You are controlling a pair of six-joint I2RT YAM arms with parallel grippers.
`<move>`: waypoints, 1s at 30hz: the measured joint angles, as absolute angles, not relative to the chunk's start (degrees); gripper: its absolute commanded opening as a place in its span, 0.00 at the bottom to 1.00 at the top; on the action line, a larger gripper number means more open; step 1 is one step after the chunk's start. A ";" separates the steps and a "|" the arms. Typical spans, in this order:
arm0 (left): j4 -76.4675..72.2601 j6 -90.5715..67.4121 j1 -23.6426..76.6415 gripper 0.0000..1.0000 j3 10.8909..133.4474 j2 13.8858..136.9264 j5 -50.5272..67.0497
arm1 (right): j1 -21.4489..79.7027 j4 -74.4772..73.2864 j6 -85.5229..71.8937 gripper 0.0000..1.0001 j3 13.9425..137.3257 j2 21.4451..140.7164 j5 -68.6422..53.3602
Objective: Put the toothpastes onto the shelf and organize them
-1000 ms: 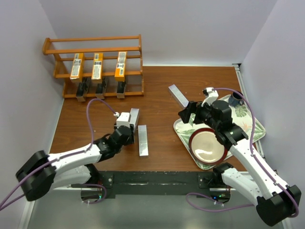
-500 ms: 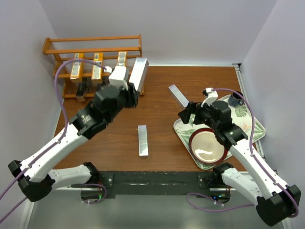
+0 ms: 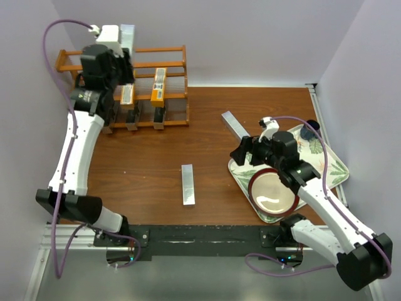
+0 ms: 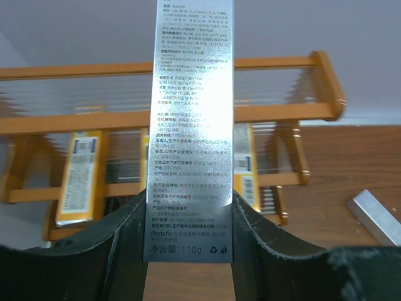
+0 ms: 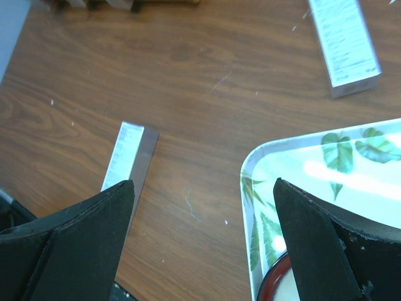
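My left gripper [image 4: 190, 244] is shut on the lower end of a silver-grey toothpaste carton [image 4: 191, 125], which stands upright. In the top view that carton [image 3: 127, 34] hangs over the middle of the wooden shelf [image 3: 169, 49]. Orange cartons [image 3: 159, 86] lie on the middle tier and black ones [image 3: 159, 116] on the bottom tier. Two more silver cartons lie on the table, one near the middle [image 3: 187, 184] and one further back right [image 3: 236, 125]. My right gripper [image 3: 241, 152] hovers open and holds nothing, between the middle carton [image 5: 128, 157] and the tray's corner.
A leaf-patterned tray [image 3: 335, 169] sits at the right with a red bowl [image 3: 272, 193] and a dark cup [image 3: 308, 130] on it. Walls close in behind and left of the shelf. My left arm reaches up along the left wall.
My left arm has carried the silver carton from low over the table's middle up and back to above the shelf's middle. The right arm has barely moved.
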State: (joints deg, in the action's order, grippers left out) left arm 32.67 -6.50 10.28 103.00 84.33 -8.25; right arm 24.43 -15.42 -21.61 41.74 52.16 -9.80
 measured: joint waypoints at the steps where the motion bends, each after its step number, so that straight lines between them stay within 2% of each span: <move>1: 32.71 -6.15 8.12 0.36 104.01 85.25 -7.11 | 24.67 -15.44 -21.56 0.97 41.74 52.93 -10.11; 8: 32.64 -3.38 -5.69 0.36 107.96 90.72 1.19 | 26.65 -15.49 -21.10 0.96 41.74 58.59 -12.29; 14: 32.99 -1.08 -13.08 0.37 110.65 95.59 5.23 | 27.07 -16.10 -20.14 0.96 41.85 61.58 -14.79; 30: 34.35 2.20 -17.93 0.40 119.46 108.27 11.42 | 27.07 -15.81 -18.74 0.95 42.96 65.65 -17.80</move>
